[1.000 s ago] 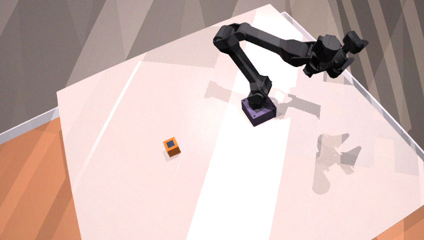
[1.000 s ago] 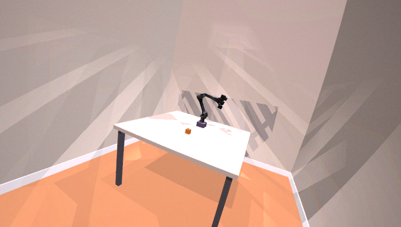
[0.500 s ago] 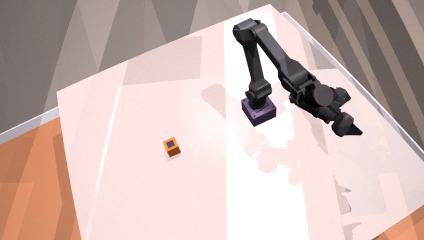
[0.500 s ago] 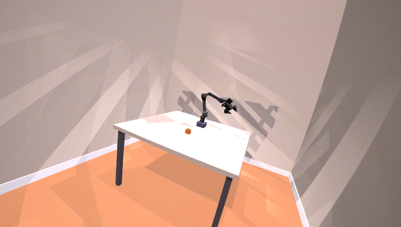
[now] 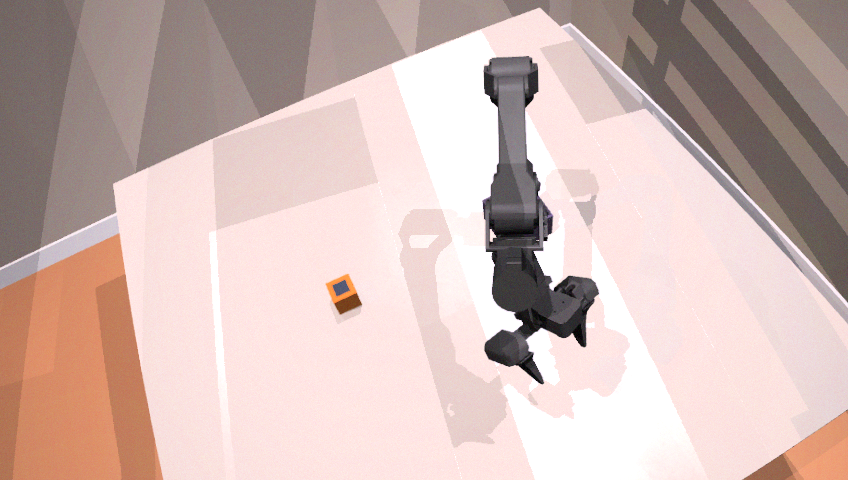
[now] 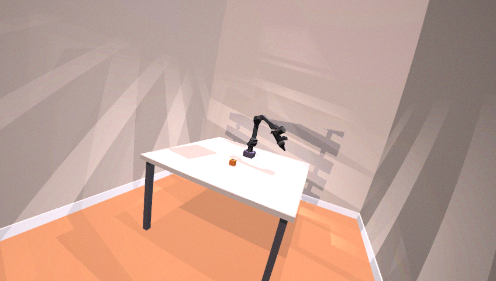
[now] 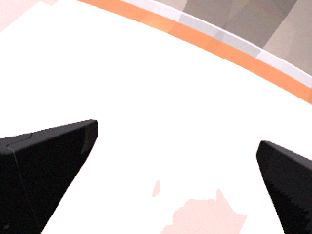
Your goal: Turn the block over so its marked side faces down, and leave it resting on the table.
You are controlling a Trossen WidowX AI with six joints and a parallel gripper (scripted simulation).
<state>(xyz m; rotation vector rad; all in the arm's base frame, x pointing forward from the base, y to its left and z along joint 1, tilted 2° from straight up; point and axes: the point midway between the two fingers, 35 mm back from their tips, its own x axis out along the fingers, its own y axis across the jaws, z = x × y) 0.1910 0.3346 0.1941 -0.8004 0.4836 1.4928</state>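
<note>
1. The block [image 5: 343,293] [image 6: 232,162] rests on the table [image 5: 285,368] [image 6: 222,177], left of centre in the top view and near the middle of the frame in the exterior view. It is orange, with a dark square mark on its upper face.
2. The top view shows that mark plainly; in the exterior view the block is so small that the mark is hard to make out. The wrist view does not show the block at all.
3. The gripper [image 5: 564,364] [image 6: 284,148] [image 7: 178,138] is spread wide with nothing between its fingers. In the top view it is at the lower right of the frame, well apart from the block. The exterior view shows it raised above the table, pointing down at a slant.
4. The wrist view shows only the front parts of the fingers, cut off by the left and right edges of the frame.
5. The arm [image 5: 512,130] [image 6: 255,130] runs down the right half of the top view, hiding most of its purple base [image 6: 248,153]. The exterior view shows the base better, right of the block.
6. Two dark table legs [image 6: 148,196] show in the exterior view; the right one is cut off by the bottom edge.
</note>
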